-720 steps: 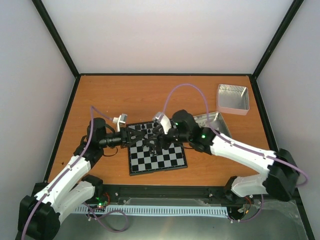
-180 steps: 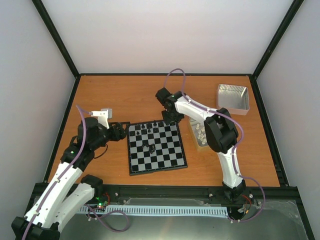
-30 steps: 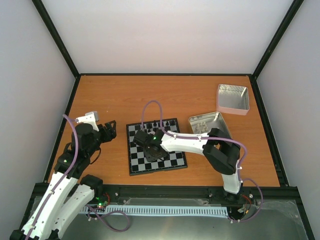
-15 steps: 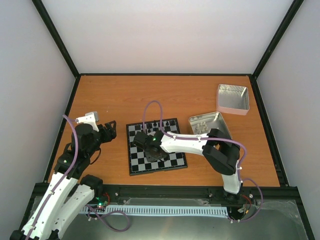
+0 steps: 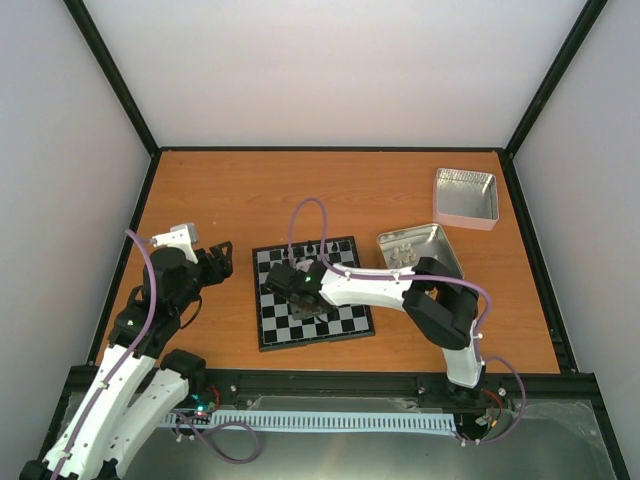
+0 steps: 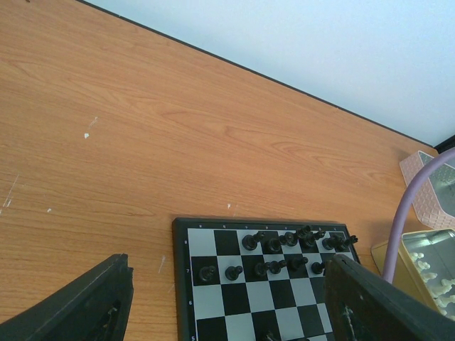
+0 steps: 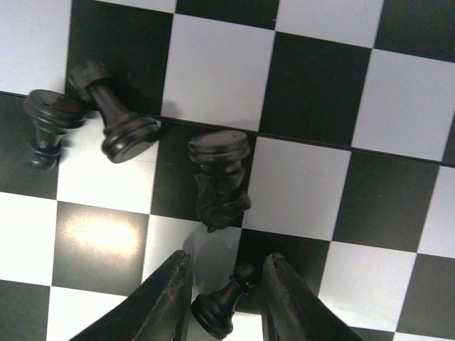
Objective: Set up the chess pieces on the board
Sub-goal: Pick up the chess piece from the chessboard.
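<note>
The board (image 5: pixel 268 335) lies in the middle of the table, with black chess pieces (image 5: pixel 310 250) along its two far rows. My right gripper (image 5: pixel 305 305) hangs low over the board's centre. In the right wrist view its fingers (image 7: pixel 160 305) straddle a small black pawn (image 7: pixel 220 305) leaning between them, with a thin gap still showing at the pawn's head. A black knight (image 7: pixel 220 181) lies toppled just ahead, and two more black pieces (image 7: pixel 117 114) lie to the left. My left gripper (image 5: pixel 222 262) hovers open left of the board (image 6: pixel 213 298), holding nothing.
An open tin (image 5: pixel 415 250) holding white pieces sits right of the board. A second tin (image 5: pixel 466 196) stands at the back right. The right arm's purple cable arcs over the board's far edge. Black-framed walls enclose the table.
The right gripper's jaws have narrowed around the pawn over the last second. The left arm has not moved.
</note>
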{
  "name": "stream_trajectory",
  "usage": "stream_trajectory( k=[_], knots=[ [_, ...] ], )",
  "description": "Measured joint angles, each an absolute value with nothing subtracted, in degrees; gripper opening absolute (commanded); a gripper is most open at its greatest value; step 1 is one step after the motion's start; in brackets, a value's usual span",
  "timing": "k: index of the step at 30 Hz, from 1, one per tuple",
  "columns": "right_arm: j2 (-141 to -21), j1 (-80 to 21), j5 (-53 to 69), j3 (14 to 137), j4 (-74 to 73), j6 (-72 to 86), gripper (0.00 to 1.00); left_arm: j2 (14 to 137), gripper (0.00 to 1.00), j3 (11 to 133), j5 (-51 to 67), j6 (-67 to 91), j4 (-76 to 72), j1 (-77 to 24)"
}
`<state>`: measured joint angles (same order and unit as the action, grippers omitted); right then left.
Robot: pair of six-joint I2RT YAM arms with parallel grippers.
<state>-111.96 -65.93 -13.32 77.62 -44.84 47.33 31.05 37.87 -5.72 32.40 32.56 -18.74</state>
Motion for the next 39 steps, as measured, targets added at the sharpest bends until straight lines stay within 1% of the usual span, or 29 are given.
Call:
stream_trajectory(
  k=[3, 7, 9, 12, 13, 14, 16, 23, 28, 30, 35, 39],
  knots=[
    [-111.2, -65.9, -13.5, 76.5, -44.5, 47.7, 0.29, 31.0, 0.75, 37.9, -5.7, 32.4, 32.5, -18.7],
    [-109.8, -65.8, -13.4, 74.5, -44.1, 48.0, 0.37, 31.0, 0.75, 37.9, -5.7, 32.4, 32.5, -18.7],
    [-109.3, -65.8, -13.3, 73.9, -44.1, 48.1, 0.38, 31.0, 0.75, 37.9, -5.7, 32.4, 32.5, -18.7],
    [-108.6, -65.7, -13.1, 73.0, -44.0, 48.3, 0.33, 31.0, 0.75, 37.9, -5.7, 32.4, 32.5, -18.7],
    [-108.4, -65.7, -13.1, 72.8, -43.9, 48.3, 0.3, 31.0, 0.75, 37.9, -5.6, 32.4, 32.5, -18.7],
    [-108.2, -65.7, -12.9, 72.5, -43.9, 48.5, 0.25, 31.0, 0.75, 37.9, -5.5, 32.4, 32.5, -18.7],
    [-108.1, -65.7, -12.9, 72.4, -43.9, 48.6, 0.21, 31.0, 0.75, 37.8, -5.5, 32.4, 32.5, -18.7],
    [-107.7, -65.7, -12.7, 71.8, -43.9, 48.9, 0.22, 31.0, 0.75, 37.8, -5.3, 32.4, 32.1, -18.7],
    [-107.2, -65.7, -12.7, 71.2, -44.0, 48.8, 0.16, 31.1, 0.75, 37.7, -4.9, 32.4, 31.9, -18.7],
    [-106.8, -65.7, -12.8, 70.6, -43.2, 48.2, 0.15, 31.2, 0.75, 37.7, -4.6, 32.4, 31.8, -18.7],
    [-101.8, -65.7, -14.3, 64.1, -38.0, 43.0, 0.14, 32.1, 0.75, 37.7, -2.2, 32.4, 31.6, -18.7],
    [-95.0, -65.6, -14.6, 57.6, -28.7, 35.4, 0.14, 33.7, 0.75, 37.7, 3.9, 32.4, 30.6, -18.7]
  ],
)
